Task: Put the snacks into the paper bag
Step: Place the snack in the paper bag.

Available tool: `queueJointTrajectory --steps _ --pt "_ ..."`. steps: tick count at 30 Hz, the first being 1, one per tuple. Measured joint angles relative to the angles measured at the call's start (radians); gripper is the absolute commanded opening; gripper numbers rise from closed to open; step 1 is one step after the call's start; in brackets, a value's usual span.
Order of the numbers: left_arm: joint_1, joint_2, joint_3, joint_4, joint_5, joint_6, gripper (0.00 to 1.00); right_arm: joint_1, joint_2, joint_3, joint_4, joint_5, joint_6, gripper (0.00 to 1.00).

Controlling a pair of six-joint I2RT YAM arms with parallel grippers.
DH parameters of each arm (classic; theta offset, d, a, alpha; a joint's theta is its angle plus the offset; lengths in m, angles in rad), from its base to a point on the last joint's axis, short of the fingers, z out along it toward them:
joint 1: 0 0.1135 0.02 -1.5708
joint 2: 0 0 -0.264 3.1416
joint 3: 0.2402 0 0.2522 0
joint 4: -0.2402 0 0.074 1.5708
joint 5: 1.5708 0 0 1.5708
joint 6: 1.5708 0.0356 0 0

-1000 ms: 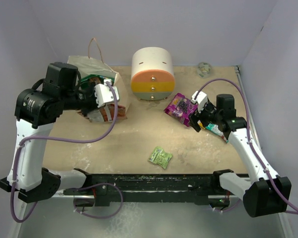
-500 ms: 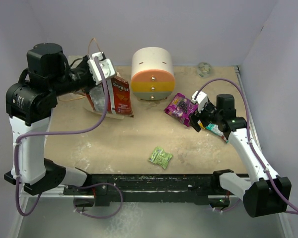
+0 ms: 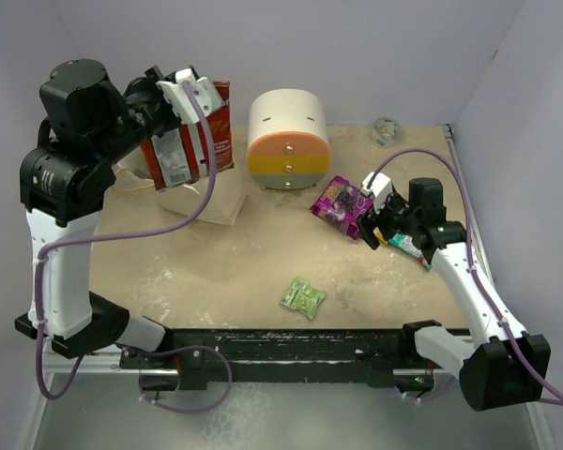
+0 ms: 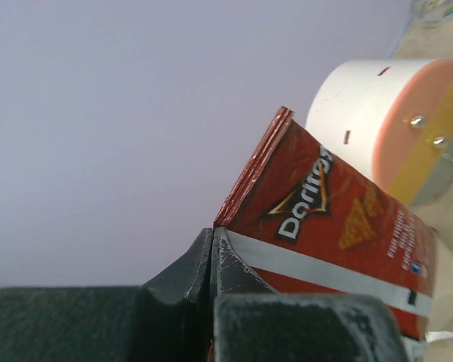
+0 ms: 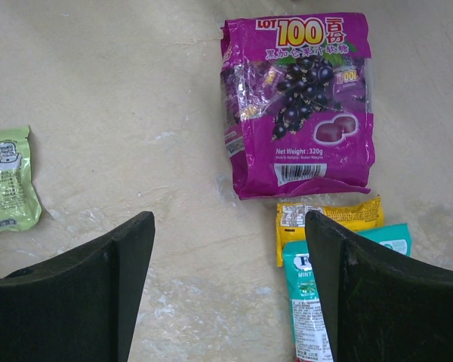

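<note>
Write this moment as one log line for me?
left pincer: shut on Doritos packet, aloft near paper bag | right pincer: open, near purple packet | lime-green packet: on table

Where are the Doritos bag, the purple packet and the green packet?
Doritos bag (image 4: 332,219): left wrist view, on its printed front.
purple packet (image 5: 298,105): right wrist view, middle of its front.
green packet (image 3: 303,296): top external view, its middle.

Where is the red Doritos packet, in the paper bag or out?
Out: the left gripper holds the Doritos packet up, clear of the paper bag.
</note>
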Motion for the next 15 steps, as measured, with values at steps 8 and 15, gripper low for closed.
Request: queueJointTrajectory --steps 8,15 --pt "0.0 0.009 -0.045 0.106 -0.101 0.163 0.0 0.0 0.0 -0.001 0.0 0.0 -0.002 0.83" --pt "0.011 0.01 -0.132 0.161 -0.166 0.348 0.0 0.0 0.0 -0.001 0.0 0.001 -0.004 0.83"
